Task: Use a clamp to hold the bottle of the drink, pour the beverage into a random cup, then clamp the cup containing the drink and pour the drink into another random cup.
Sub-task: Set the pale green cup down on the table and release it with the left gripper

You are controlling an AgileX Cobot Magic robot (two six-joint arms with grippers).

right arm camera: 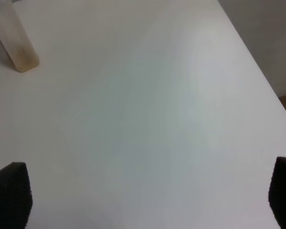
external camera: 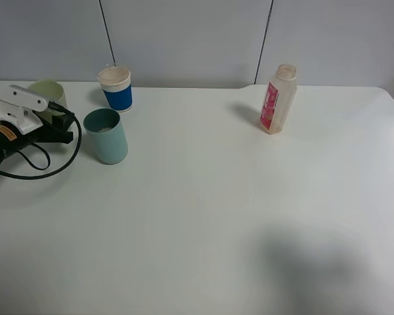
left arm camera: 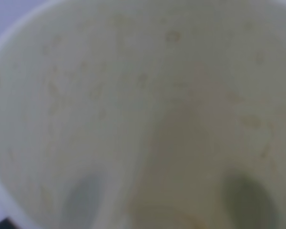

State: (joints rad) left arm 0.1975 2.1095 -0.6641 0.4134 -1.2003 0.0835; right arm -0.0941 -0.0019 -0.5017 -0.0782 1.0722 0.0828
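Three cups (external camera: 106,135) and one bottle (external camera: 276,100) occupy a white table (external camera: 217,216).

Matt white table (external camera: 217,216); translucent plastic bottle (external camera: 278,100); smooth plastic teal tumbler (external camera: 107,136).

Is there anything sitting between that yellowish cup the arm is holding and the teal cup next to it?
Nothing visible. The left gripper is shut on the pale yellow-green cup, and the teal cup stands just beside it with only bare table between. The blue cup stands farther back, off that path.
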